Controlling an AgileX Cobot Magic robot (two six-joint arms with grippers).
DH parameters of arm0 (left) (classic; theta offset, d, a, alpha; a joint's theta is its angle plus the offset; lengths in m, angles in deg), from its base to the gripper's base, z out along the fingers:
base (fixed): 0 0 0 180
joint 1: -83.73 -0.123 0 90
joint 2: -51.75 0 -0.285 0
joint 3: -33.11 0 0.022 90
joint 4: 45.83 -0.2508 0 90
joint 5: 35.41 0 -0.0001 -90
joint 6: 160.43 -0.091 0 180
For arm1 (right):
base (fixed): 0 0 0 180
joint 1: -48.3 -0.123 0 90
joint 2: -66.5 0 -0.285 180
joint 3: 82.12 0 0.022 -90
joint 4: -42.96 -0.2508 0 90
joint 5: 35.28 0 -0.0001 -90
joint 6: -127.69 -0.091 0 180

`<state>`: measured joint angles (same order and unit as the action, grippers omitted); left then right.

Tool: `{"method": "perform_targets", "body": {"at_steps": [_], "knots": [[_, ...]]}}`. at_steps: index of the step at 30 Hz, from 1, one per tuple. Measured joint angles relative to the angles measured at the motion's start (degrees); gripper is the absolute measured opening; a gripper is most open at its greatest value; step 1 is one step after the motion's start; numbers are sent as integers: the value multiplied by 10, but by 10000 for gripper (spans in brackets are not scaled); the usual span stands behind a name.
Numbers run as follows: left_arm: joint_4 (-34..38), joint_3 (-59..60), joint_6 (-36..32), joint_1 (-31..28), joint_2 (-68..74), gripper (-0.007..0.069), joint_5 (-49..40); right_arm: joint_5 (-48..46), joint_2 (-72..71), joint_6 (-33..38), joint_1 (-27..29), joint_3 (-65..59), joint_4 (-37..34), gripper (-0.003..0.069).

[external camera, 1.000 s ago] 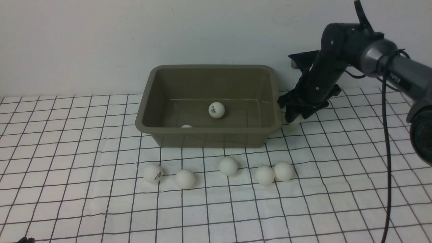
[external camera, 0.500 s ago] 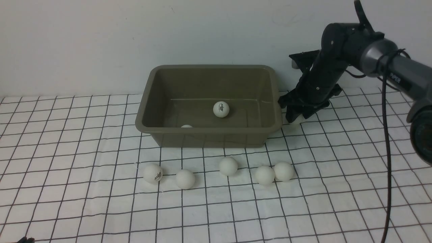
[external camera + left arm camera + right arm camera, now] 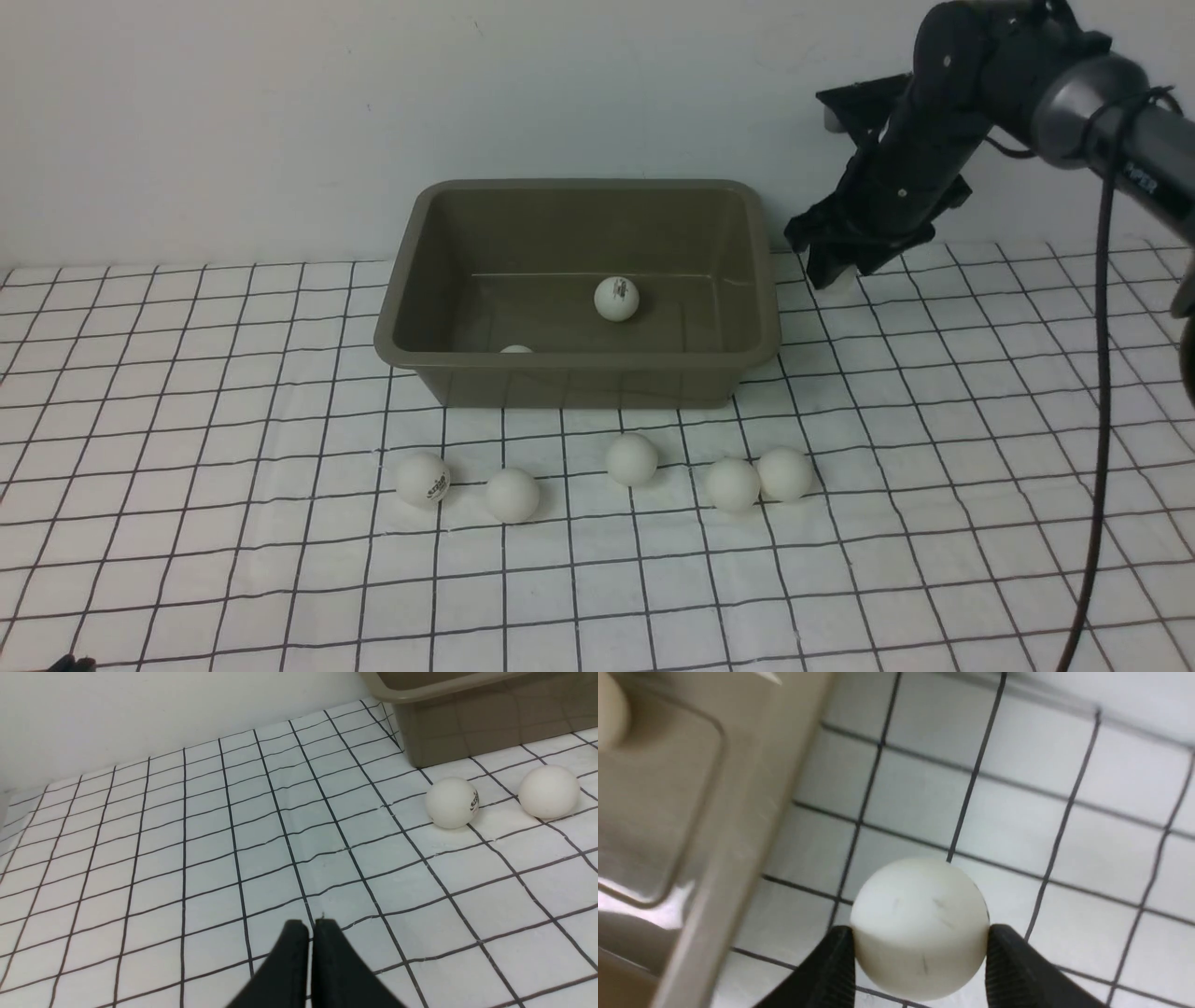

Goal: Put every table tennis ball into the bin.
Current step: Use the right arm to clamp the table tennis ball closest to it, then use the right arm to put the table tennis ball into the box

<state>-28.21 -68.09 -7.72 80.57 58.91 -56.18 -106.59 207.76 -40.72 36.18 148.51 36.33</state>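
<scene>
Front view has two balls (image 3: 616,299) sitting in the bin (image 3: 579,378), with five more balls (image 3: 632,459) on the checked cloth (image 3: 280,560) out front. The right gripper (image 3: 920,952) is clamped on an eighth ball (image 3: 920,914), up beside the bin's right end. The left gripper (image 3: 310,933) is pinched shut on nothing.

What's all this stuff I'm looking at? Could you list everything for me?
bin: one, olive-brown, mid-cloth near the wall
balls in bin: two, white; one on its floor, one half hidden by the near wall
balls on cloth: five, white, loose row before the bin
held ball: one, white, beside the bin's right end
cloth: one, white with black grid, under everything
wall: one, pale, behind
cable: one, black, along the right arm
right arm: one, black and grey, right of the bin; right jaws gripping the held ball
left jaws: black, shut, empty, over the cloth
</scene>
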Motion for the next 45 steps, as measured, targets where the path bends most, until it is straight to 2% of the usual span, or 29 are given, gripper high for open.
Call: {"method": "perform_targets", "body": {"at_steps": [6, 11, 13, 23, 34, 45], "knots": [[0, 0, 0, 0, 0, -4, 0, -2, -44, 0, 0, 8, -9, 331], [0, 0, 0, 0, 0, -4, 0, -3, -65, 14, -8, 9, -106, 331], [0, 0, 0, 0, 0, -4, 0, -3, -63, 23, -25, 9, -116, 331], [0, 0, 0, 0, 0, -4, 0, -5, -12, 28, -102, 9, -82, 331], [0, 0, 0, 0, 0, -4, 0, -5, 22, 29, -111, 9, -68, 335], [0, 0, 0, 0, 0, -4, 0, -4, 26, 20, -111, 9, -66, 410]]}}
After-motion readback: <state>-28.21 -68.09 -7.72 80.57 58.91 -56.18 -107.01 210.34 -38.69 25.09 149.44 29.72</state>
